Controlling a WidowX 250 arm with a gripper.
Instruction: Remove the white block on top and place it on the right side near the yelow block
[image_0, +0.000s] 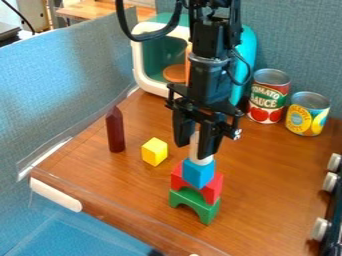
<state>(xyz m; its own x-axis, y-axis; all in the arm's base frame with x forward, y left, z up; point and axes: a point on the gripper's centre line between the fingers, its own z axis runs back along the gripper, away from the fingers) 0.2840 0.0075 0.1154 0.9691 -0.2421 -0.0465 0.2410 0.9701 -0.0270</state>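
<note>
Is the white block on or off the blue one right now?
On: the white block stands with its lower end meeting the top of the blue block, no gap showing between them.

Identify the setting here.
Looks like a toy-kitchen corner set up as a robot test bench: stove-like knobs at the right edge, food cans at the back, and a robot gripper over stacked toy blocks.

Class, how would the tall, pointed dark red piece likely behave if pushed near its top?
The dark red piece would probably tip rather than slide, standing tall on a narrow base. Its straight, crisp edges suggest it would stay stiff.
</note>
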